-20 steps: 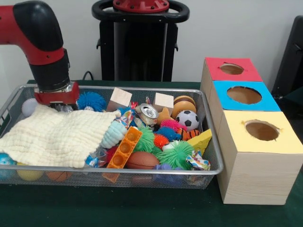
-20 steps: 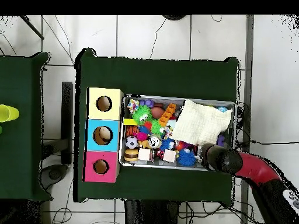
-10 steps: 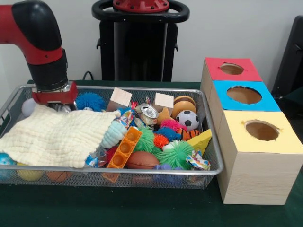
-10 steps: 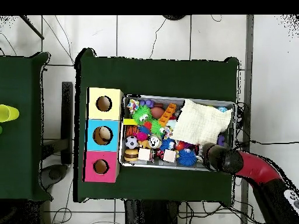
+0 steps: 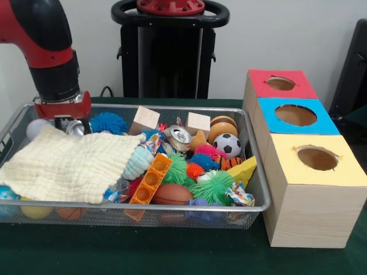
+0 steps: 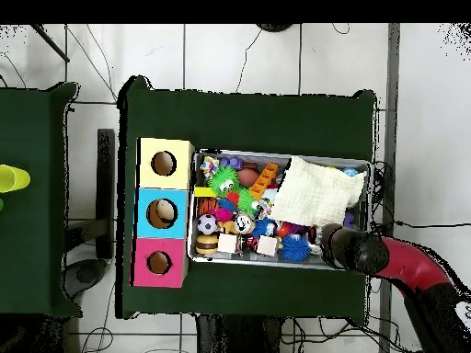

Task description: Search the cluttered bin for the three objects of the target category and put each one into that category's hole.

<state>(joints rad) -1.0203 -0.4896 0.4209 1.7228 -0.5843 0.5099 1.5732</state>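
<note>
You have the red and black arm at the upper left of the front view, its gripper (image 5: 67, 123) hanging over the far left corner of the wire-mesh bin (image 5: 255, 189). The dark fingers show below the red wrist plate, and something shiny and metallic sits right under it; the fingers are wide apart, with that shiny piece showing between them, but you cannot tell whether they hold it.

Across the left half of the bin lies a cream, waffle-textured cloth (image 5: 66, 163), rumpled and covering whatever is below. A white ball (image 5: 34, 129) peeks out at its upper left edge, and a fuzzy blue spiky ball (image 5: 109, 122) sits just right of the gripper.

The right half is a loose pile: two pale wooden blocks (image 5: 145, 118) along the far wall, an open-topped metal can (image 5: 179, 136) lying tilted, a brown wooden burger shape (image 5: 222, 127), a black-and-white soccer ball (image 5: 228, 145) just below it, an orange perforated plastic brick (image 5: 151, 179), a brown rubber football (image 5: 172, 194), a green rubbery spiky ball (image 5: 214, 186) and a yellow foam wedge (image 5: 243, 170).

At the right of the frame stands a row of wooden boxes, each with a round hole on top: the red-topped box (image 5: 281, 84), the blue-topped box (image 5: 296, 116) and the yellow-topped box (image 5: 316, 158).

In the overhead view the gripper (image 6: 333, 241) is at the bin's lower right corner.
</note>
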